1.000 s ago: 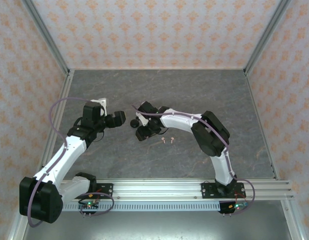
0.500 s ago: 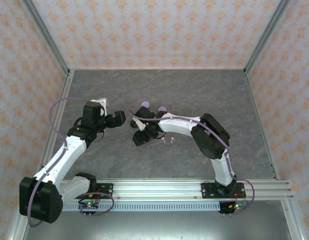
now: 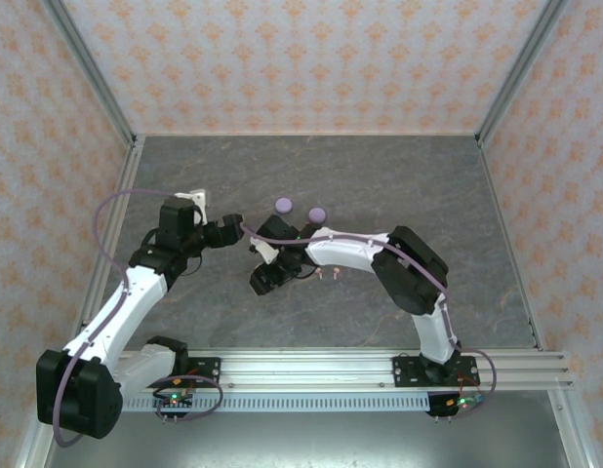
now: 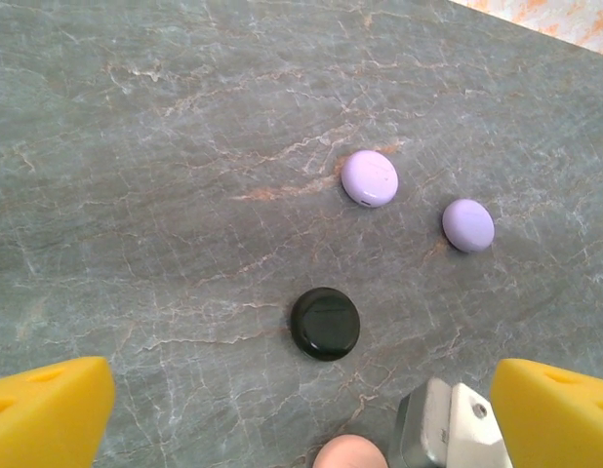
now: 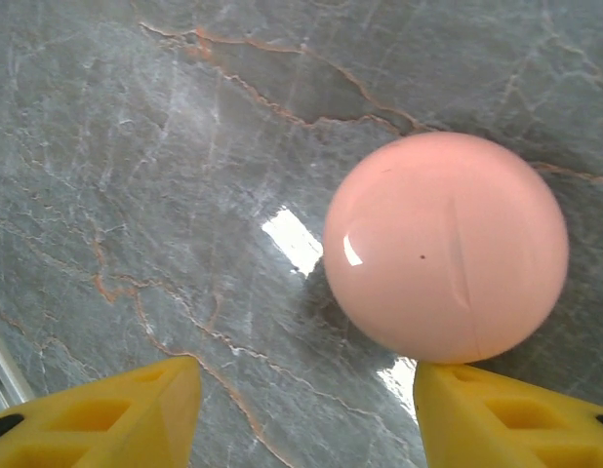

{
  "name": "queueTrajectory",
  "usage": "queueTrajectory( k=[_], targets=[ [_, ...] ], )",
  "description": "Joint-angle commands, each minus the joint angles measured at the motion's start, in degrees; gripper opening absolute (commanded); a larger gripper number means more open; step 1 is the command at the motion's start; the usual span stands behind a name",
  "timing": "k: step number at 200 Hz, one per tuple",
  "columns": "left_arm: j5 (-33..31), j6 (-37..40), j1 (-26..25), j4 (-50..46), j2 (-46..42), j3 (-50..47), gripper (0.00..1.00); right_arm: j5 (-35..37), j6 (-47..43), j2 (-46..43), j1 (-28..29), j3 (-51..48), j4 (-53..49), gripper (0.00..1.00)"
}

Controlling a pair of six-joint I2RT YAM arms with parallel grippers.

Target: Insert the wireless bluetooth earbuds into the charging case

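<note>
Worktop (image 3: 399, 185): grey stone with rust and white veins, glossy enough to throw glare. Walls (image 3: 311, 58) close three sides, pale paper with an orange motif. A metal rail (image 3: 331, 369) runs along the near edge.

Left arm (image 3: 136, 288) and right arm (image 3: 345, 249) meet near mid-worktop.

Left jaws: spread wide and empty, yellow fingertips (image 4: 48, 409) over bare stone.

Right jaws: about half open, gripping nothing. A pink disc (image 5: 446, 246) lies just ahead of one finger; we cannot tell if they touch.

A black disc (image 4: 325, 324) lies near it. Two lilac discs (image 3: 284, 205) (image 3: 317, 213) sit apart, toward the far edge.

We see two of the wireless bluetooth earbuds (image 3: 322, 275): pink, tiny, side by side at mid-worktop beside the right forearm. They each have a round head on a short stem.

The far corners and the right edge lie open.
</note>
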Motion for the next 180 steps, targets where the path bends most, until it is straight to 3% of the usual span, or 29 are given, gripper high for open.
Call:
queueTrajectory(
  k=[1,42,97,180],
  targets=[
    [0.9,-0.9,1.8,-1.2,-2.2,2.0,0.99,5.7,-3.3,-5.6,-0.1,-0.7,-0.5,0.61],
    [5.5,-3.0,7.2,-1.4,-2.7,1.3,1.00,13.2,-11.7,-5.1,-0.1,3.9,-6.2,0.73],
    [8.9,-4.9,13.7,-2.3,-2.9,-0.7,1.00,19.4,-15.2,1.2,2.0,11.3,-10.8,0.84],
    [10.9,-5.5,17.4,-1.9,-2.5,-2.4,1.00,23.1,-10.5,8.7,3.7,17.4,-13.7,0.84]
  ],
)
